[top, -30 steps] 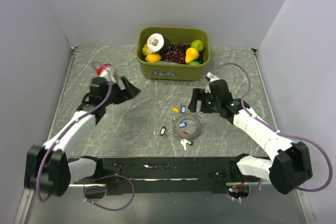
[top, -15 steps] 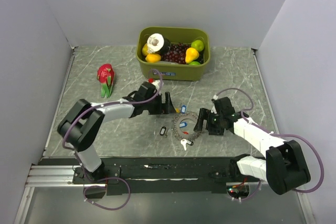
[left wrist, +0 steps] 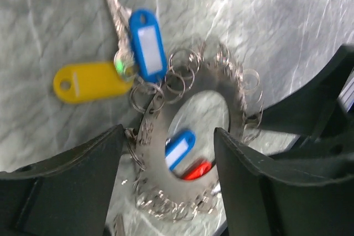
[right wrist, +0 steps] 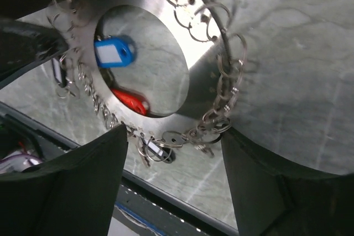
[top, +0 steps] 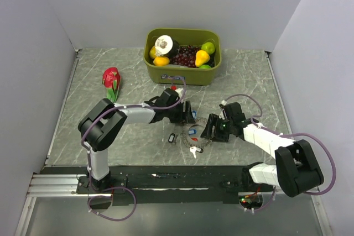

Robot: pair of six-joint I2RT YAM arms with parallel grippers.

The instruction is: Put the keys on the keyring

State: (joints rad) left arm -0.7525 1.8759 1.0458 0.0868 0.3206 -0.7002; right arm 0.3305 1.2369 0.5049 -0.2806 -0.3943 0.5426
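The keyring [top: 200,134] is a flat grey metal ring with small split rings all round its rim; it lies on the table. My left gripper [top: 187,116] is open just behind it, and its fingers [left wrist: 66,183] frame the keyring [left wrist: 221,89]. A blue-tagged key [left wrist: 148,42] and a yellow tag [left wrist: 88,81] lie at the rim. A blue tag [left wrist: 180,148] and a red tag [left wrist: 196,169] show through the hole. My right gripper [top: 208,130] is open at the ring's right edge, its jaws astride the rim [right wrist: 204,70] and a small silvery key [right wrist: 182,136]. A black-tagged key [top: 171,137] lies to the left.
A green bin [top: 182,75] full of fruit stands at the back. A red dragon fruit [top: 111,79] lies at the left. A loose key [top: 193,150] lies in front of the ring, near the black rail [top: 166,178] at the table's front edge.
My left arm has swung from the red fruit at the far left over to the keyring. My right gripper has moved down to the ring's right edge.
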